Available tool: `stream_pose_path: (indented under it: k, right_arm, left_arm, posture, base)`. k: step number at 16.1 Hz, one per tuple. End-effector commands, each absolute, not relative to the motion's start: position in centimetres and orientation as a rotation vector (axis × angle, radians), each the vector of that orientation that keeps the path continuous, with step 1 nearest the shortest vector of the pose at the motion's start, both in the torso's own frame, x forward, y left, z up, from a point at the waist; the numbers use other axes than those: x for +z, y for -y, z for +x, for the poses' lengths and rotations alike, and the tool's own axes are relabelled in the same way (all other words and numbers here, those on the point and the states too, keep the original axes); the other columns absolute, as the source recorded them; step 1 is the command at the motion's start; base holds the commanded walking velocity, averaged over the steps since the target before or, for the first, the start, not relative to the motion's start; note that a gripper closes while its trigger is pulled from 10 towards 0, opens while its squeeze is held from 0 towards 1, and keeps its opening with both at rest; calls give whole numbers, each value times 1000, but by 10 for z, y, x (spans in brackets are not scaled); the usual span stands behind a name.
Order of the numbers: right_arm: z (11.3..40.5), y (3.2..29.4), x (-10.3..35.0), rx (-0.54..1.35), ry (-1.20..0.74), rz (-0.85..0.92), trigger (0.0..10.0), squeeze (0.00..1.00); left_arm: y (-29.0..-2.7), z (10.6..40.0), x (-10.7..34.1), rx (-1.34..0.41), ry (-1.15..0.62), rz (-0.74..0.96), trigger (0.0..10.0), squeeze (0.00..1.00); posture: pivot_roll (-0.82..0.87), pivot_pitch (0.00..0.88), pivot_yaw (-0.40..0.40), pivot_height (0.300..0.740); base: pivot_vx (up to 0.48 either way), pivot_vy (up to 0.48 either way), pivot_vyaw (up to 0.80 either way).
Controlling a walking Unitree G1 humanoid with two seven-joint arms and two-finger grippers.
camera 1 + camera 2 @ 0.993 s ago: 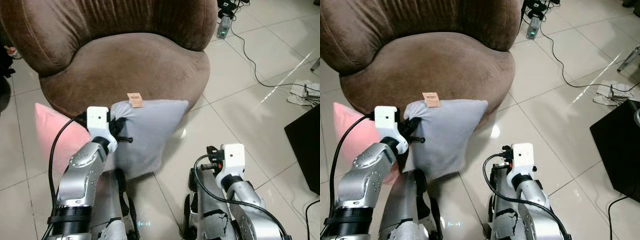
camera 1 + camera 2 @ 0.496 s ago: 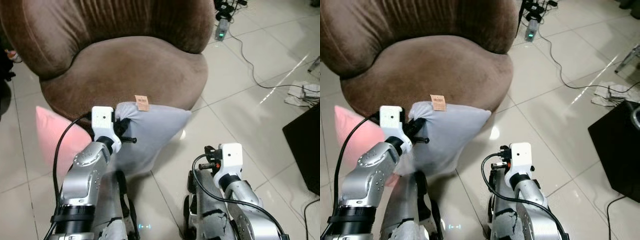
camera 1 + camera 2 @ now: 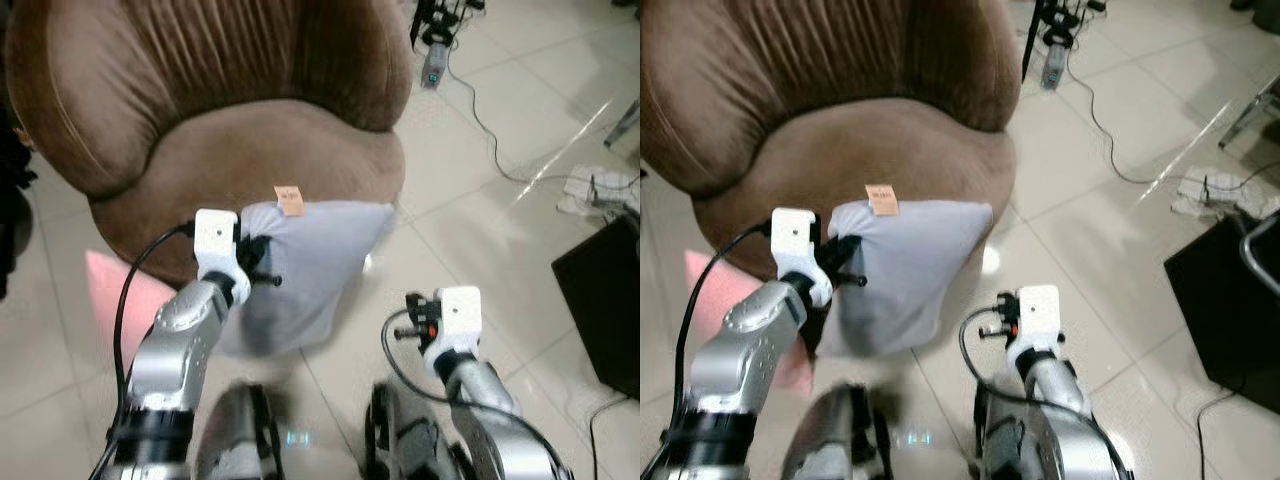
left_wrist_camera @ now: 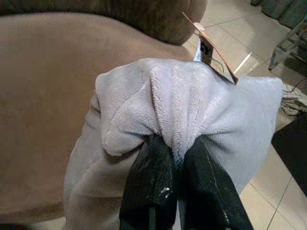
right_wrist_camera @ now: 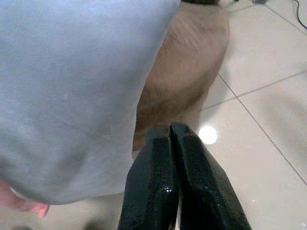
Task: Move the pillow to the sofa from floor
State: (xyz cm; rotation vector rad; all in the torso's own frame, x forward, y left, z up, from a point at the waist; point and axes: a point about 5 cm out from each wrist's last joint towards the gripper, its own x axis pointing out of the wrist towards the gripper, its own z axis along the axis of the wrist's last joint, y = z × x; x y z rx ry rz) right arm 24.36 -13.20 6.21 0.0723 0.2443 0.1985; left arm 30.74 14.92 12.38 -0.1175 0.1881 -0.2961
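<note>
A grey pillow [image 3: 305, 265] with a small tan tag [image 3: 289, 200] hangs in the air in front of the brown sofa [image 3: 240, 130], its top level with the seat's front edge. My left gripper [image 4: 175, 165] is shut on a bunched corner of the grey pillow [image 4: 192, 105]. The left wrist [image 3: 220, 250] sits just left of the pillow. My right gripper [image 5: 171, 139] is shut with nothing in it, held low over the tiles to the right of the pillow [image 5: 72, 86]. The right wrist [image 3: 455, 315] is near the bottom centre.
A pink pillow [image 3: 125, 300] leans on the floor against the sofa's left front. Cables [image 3: 500, 140] and a power strip [image 3: 433, 70] lie on the tiles at the right. A black object [image 3: 605, 300] stands at the right edge, with a crumpled cloth [image 3: 600, 185] beyond it.
The camera has tilted up and shifted, showing more of the sofa back. The left gripper has carried the grey pillow slightly higher and nearer the seat. The right gripper stays shut.
</note>
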Motion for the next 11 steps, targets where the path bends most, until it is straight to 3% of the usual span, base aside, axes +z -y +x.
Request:
stream_pose_path:
  k: [1,11]
  right_arm:
    - [240,132,56,199,-269,73,10000,0]
    - [243,142,56,148,-263,94,10000,0]
  left_arm:
    - [-147,309,131,-309,-149,-109,0,0]
    - [-160,312,123,-258,-153,-119,0,0]
  posture:
    - [-111,184,-33,729]
    - [-105,154,-47,740]
  base:
    - [0,0,0]
    - [0,0,0]
